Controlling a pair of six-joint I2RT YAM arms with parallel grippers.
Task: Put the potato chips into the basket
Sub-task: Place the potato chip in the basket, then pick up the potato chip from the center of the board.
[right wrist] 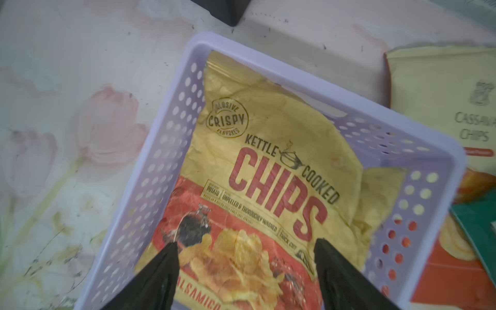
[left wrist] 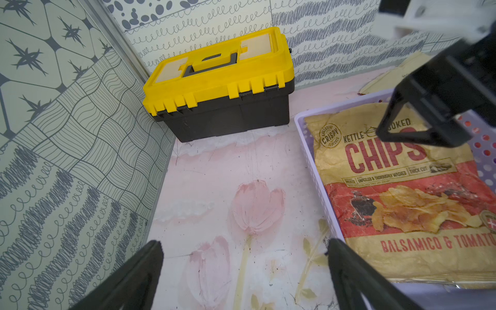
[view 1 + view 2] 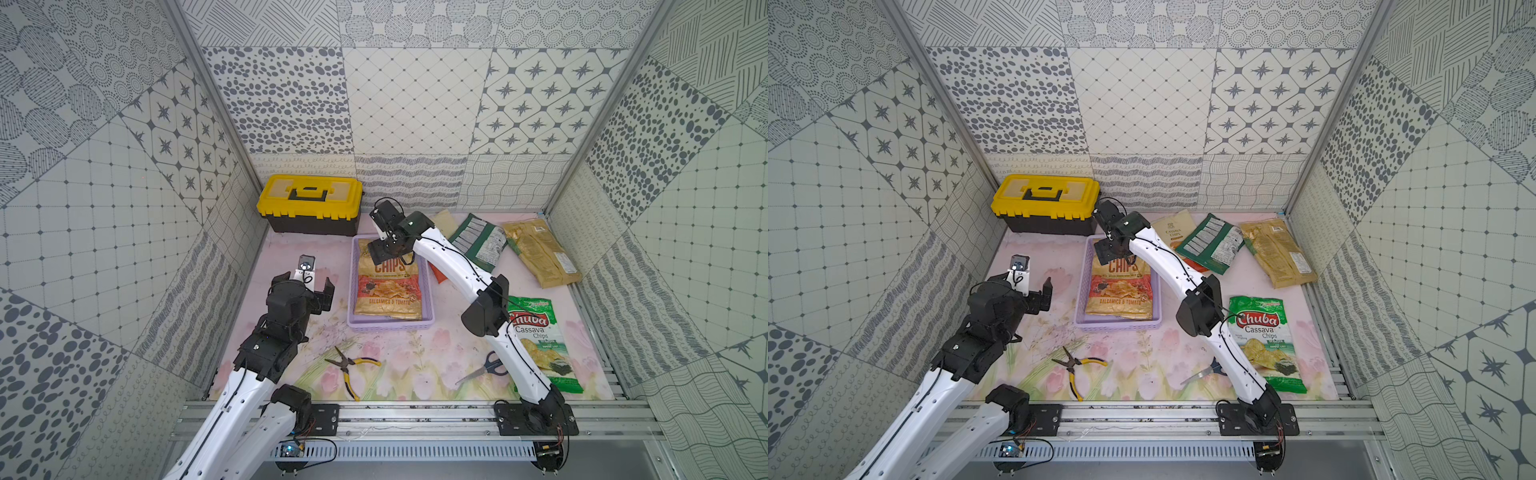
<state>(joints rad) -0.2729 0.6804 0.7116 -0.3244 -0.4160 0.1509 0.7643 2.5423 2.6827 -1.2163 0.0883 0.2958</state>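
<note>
Half of the cream-orange bag, just beyond the basket, is hidden under the dark green bag and the right arm. The gold-red CHIPS bag lies inside the basket. The right gripper hovers over its far end, jaws apart and empty. The left gripper hangs beside the basket, jaws wide and empty.
</note>
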